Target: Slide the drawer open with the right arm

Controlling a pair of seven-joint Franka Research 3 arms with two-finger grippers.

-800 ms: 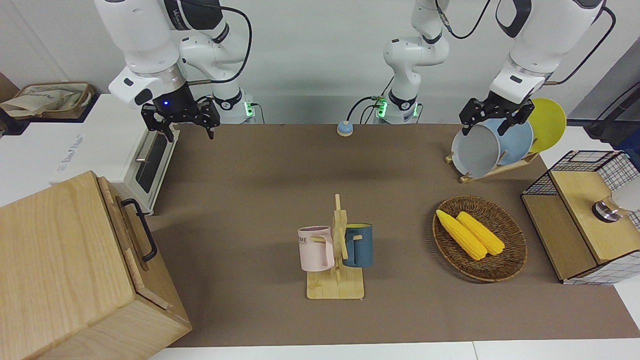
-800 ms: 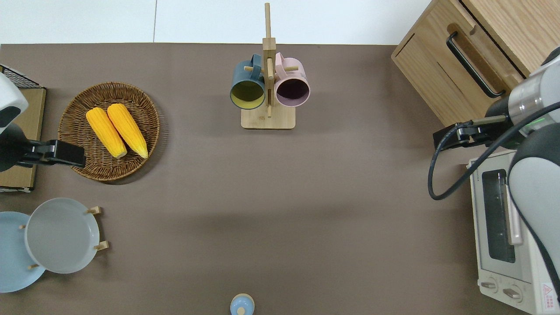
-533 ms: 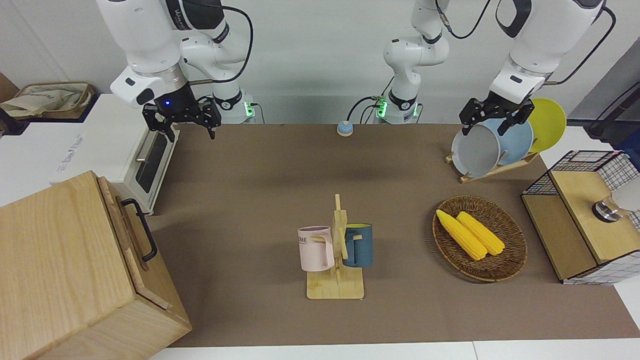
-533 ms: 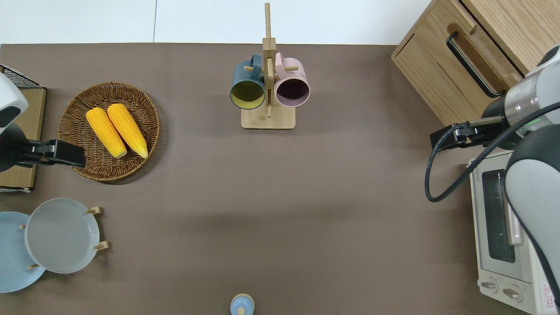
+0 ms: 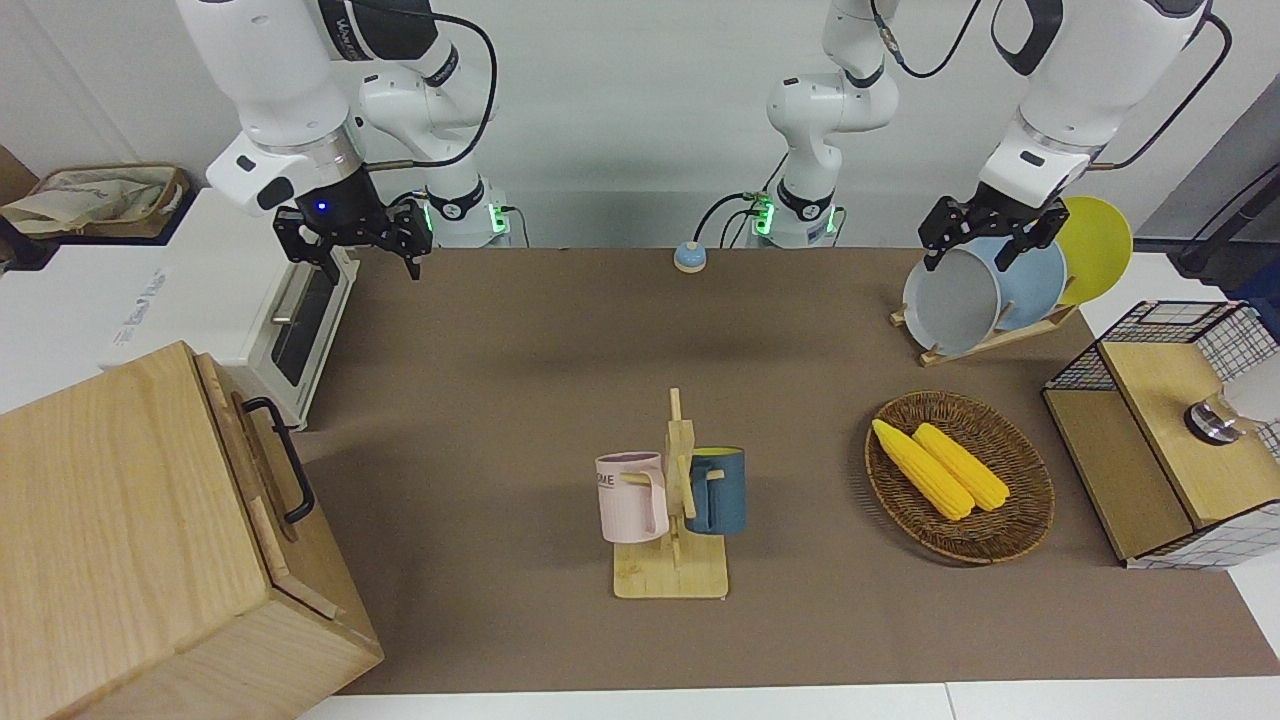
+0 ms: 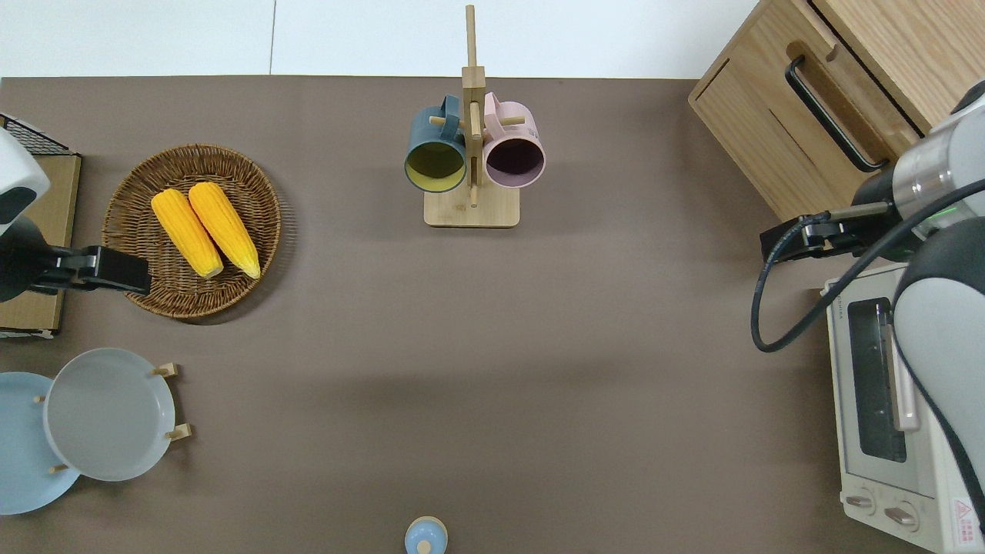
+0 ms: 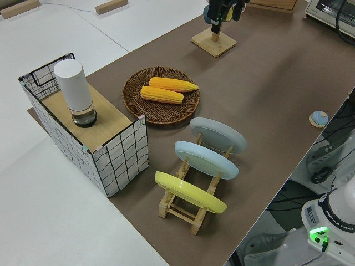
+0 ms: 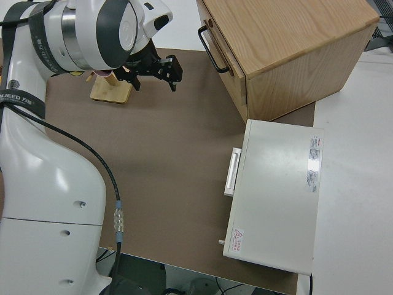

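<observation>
My right gripper [image 5: 362,255] up in the air, fingers spread wide, well apart from the shut drawer's [image 5: 262,462] black handle [image 5: 281,458].

1. My right gripper [image 5: 362,260] stayed nearly still, as the front view showed.
2. It stayed at the same height above the tabletop [image 5: 560,400].
3. In the overhead view my right gripper [image 6: 777,245] barely shifted.
</observation>
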